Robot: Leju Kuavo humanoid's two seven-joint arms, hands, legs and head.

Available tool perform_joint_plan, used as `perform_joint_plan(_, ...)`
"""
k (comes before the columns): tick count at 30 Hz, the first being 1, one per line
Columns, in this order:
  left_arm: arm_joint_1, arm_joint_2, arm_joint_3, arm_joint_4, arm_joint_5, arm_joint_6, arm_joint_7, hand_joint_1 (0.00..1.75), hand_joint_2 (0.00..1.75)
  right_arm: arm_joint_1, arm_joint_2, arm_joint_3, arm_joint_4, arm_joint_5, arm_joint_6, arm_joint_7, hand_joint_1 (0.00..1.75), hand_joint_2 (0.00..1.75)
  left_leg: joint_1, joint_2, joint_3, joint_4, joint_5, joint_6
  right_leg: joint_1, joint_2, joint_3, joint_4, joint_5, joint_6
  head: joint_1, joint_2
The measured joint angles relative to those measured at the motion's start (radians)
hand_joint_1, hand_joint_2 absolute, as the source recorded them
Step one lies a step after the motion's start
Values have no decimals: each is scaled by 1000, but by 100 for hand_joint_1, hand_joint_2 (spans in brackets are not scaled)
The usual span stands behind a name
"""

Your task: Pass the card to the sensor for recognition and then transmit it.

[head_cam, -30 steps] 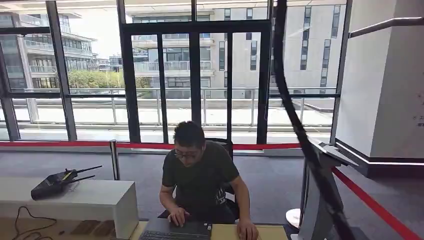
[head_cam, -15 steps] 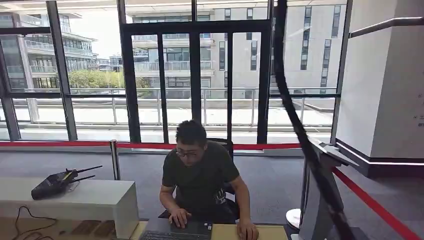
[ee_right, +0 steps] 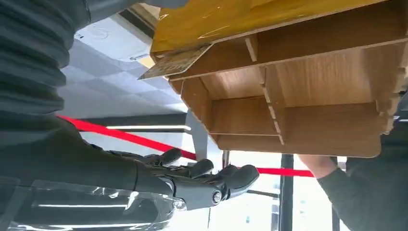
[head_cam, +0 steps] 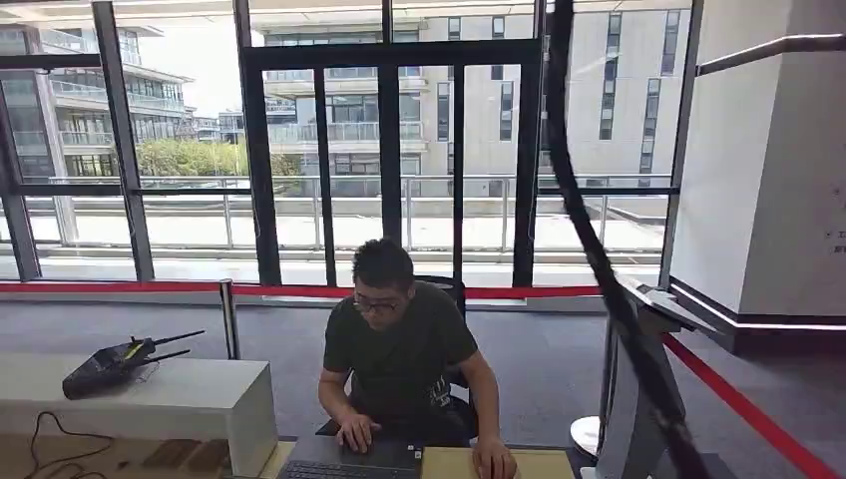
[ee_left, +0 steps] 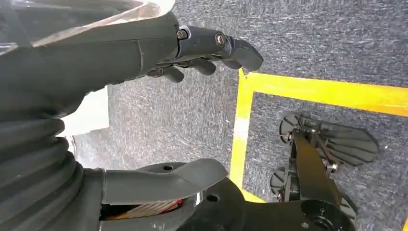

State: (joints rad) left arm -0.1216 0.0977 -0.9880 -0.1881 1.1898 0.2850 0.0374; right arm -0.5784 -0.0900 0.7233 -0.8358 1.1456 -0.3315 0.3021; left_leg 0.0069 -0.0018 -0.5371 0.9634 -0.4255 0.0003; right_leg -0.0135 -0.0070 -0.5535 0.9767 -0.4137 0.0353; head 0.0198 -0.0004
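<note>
The card point(ee_right: 175, 63) sticks out flat from the edge of a wooden rack point(ee_right: 298, 96), just across from the right hand point(ee_right: 192, 180), whose fingers point(ee_right: 231, 178) reach out loosely spread, holding nothing. It looks thin, stiff, light and slick, so pinching its free corner suits best. The left hand point(ee_left: 144, 96) hangs apart-fingered and bare.
</note>
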Motion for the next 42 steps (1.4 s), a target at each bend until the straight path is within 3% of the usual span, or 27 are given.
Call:
perform_joint_plan(15, 0, 13, -8, 0, -22, -27, 0, 0, 175, -1, -22, -10, 77, -11, -39, 0, 0, 175, 0, 0, 0, 0, 0, 0, 0, 0, 0, 0, 0, 0, 0, 0)
perform_joint_plan(16, 0, 14, -8, 0, -25, -30, 0, 0, 0, -2, -23, -11, 82, -10, -45, 1, 0, 175, 0, 0, 0, 0, 0, 0, 0, 0, 0, 0, 0, 0, 0, 0)
perform_joint_plan(42, -1, 24, -41, -5, -31, -40, -13, 0, 0, -51, -16, -15, 228, 22, -93, -3, 0, 175, 0, 0, 0, 0, 0, 0, 0, 0, 0, 0, 0, 0, 0, 0)
